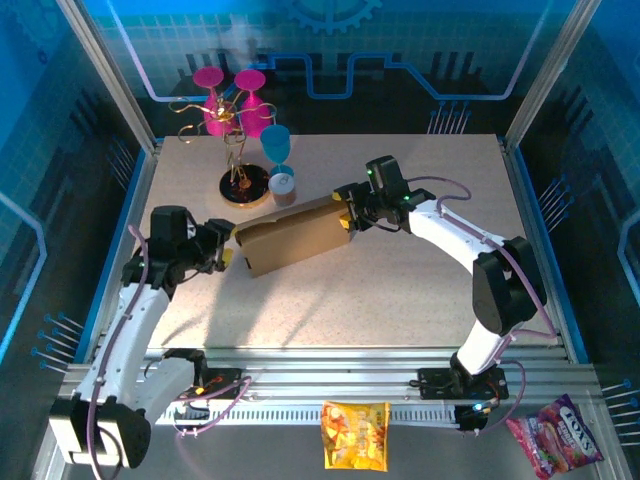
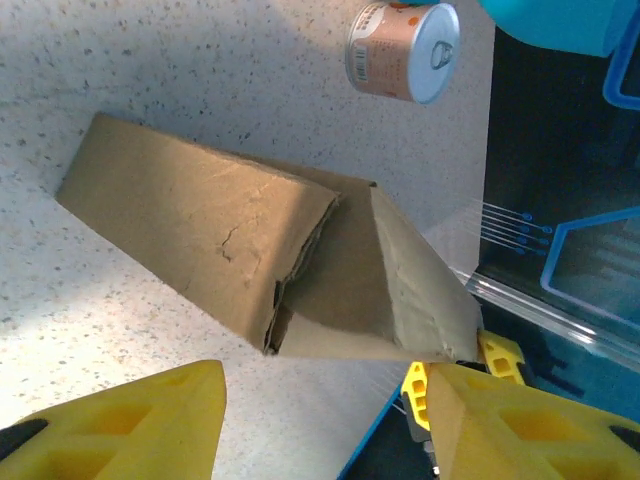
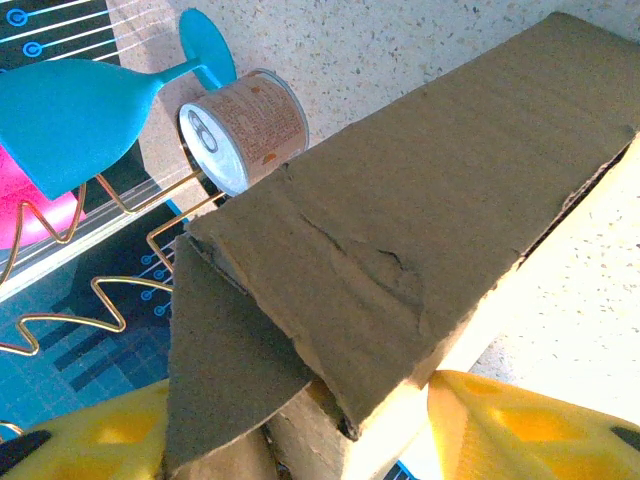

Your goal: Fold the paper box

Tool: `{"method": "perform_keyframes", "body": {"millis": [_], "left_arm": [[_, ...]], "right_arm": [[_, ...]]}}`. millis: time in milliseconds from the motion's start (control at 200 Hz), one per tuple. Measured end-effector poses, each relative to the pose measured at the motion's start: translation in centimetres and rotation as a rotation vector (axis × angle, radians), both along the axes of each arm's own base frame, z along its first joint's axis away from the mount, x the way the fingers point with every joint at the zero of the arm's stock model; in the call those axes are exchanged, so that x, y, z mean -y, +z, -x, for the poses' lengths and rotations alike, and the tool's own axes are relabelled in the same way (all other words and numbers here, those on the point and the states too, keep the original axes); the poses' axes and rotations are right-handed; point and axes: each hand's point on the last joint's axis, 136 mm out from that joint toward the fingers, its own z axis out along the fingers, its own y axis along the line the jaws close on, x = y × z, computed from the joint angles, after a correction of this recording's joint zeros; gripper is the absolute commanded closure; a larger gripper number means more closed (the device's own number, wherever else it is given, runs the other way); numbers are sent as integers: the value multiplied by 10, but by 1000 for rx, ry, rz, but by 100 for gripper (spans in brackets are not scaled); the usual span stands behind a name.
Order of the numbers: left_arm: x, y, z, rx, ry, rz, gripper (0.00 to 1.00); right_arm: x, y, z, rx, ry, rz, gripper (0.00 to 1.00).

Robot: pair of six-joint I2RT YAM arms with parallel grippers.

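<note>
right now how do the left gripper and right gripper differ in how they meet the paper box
The left gripper is at the paper box's left end; the right gripper is at its right end. The left gripper's open fingers have the box ahead of them, not between; the right gripper's fingers straddle a flap and edge, though whether they clamp is unclear. Both have yellow fingers spread wide.

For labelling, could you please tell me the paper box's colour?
The paper box is brown; right wrist view best.
</note>
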Motion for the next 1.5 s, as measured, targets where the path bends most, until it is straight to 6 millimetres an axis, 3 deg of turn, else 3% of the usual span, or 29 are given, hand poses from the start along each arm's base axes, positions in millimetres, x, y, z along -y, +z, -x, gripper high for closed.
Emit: {"method": "perform_keyframes", "body": {"millis": [385,1081,1501], "left_arm": [[-1,-10,-23,-20,89,122,48],[1,-30,-24,-14,109,175,80],[4,-33,-21,-16,92,185,84]], "right_arm": [[0,0,-1,3,1,-2,44],[1,-5,-5,0,-7,0,44],[17,3,-15,66,60,40,32]]}}
